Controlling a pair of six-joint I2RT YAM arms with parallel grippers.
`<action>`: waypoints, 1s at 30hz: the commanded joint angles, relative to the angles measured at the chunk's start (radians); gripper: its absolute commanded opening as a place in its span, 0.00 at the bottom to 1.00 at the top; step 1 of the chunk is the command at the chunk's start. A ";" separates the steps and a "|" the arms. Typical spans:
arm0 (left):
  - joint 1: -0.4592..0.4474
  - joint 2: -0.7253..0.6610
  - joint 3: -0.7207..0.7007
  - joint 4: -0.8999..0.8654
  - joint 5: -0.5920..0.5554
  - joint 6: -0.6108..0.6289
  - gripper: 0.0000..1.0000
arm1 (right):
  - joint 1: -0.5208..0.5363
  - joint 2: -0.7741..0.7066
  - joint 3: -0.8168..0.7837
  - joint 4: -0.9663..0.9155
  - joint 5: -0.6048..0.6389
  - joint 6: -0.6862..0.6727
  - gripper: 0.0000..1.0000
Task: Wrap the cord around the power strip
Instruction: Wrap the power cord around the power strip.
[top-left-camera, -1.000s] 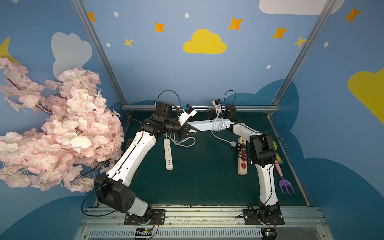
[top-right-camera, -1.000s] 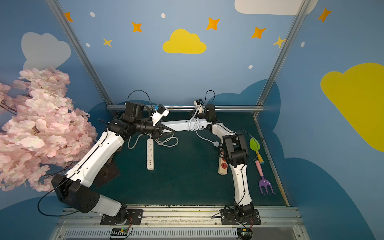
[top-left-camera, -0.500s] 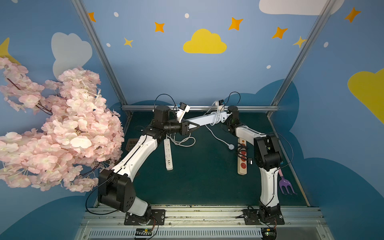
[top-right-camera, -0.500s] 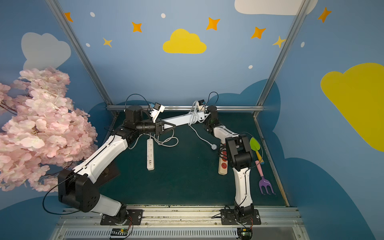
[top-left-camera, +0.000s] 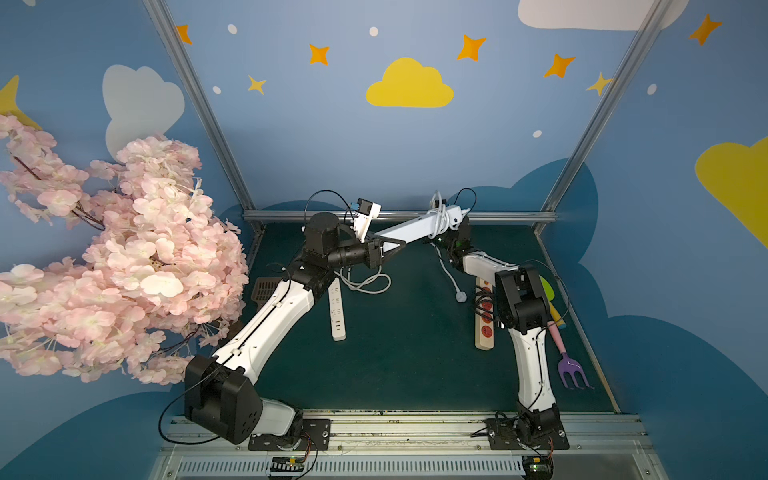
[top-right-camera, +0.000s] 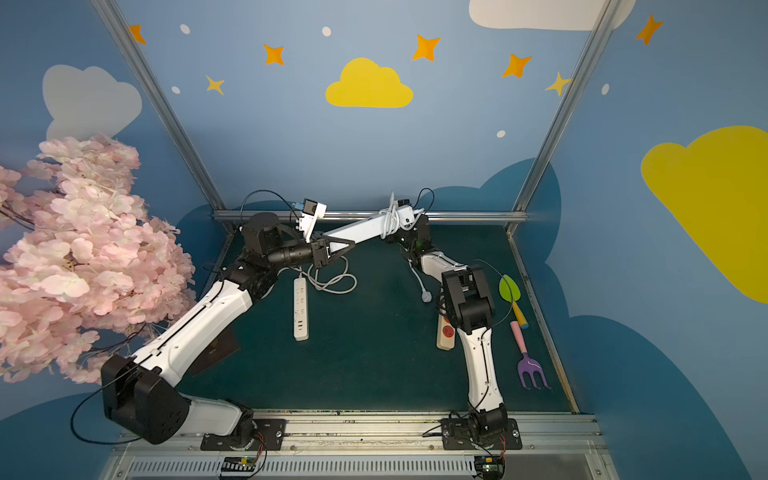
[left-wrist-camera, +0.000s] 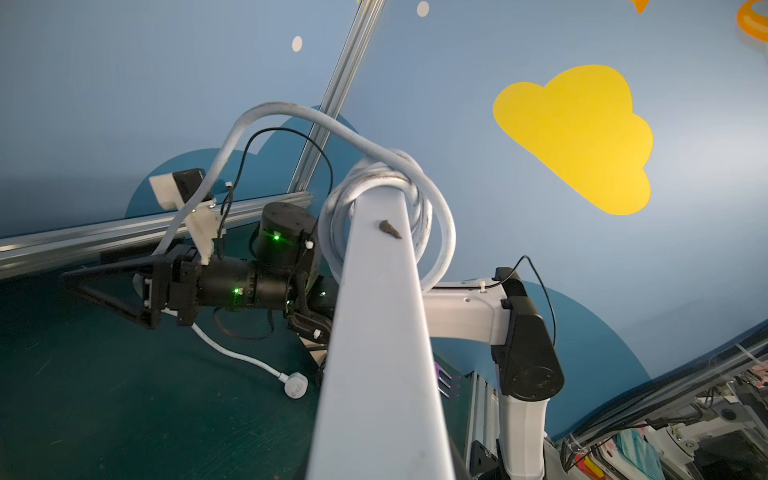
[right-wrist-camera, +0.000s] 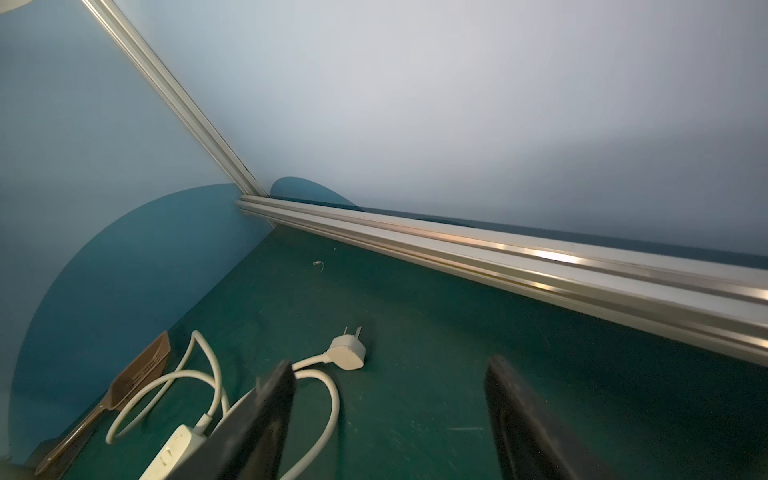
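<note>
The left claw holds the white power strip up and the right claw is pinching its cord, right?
No. The right gripper is open, pinching nothing, as the right wrist view shows. The left gripper does hold the power strip up.

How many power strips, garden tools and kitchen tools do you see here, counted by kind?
Power strips: 3 (raised white plastic strip, flat white plastic strip, beige strip with red sockets)
Plastic garden tools: 2 (green trowel, purple fork)
Brown slotted spatula: 1
Total: 6
</note>
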 joint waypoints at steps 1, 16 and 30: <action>-0.003 -0.043 -0.008 0.186 -0.038 -0.059 0.03 | 0.008 0.051 0.073 0.030 0.066 0.053 0.71; 0.040 0.016 -0.135 0.475 -0.281 -0.167 0.03 | 0.113 -0.220 -0.442 0.214 -0.024 0.086 0.05; 0.038 0.090 -0.076 0.206 -0.680 0.385 0.03 | 0.327 -0.583 -0.543 -0.484 0.166 -0.511 0.00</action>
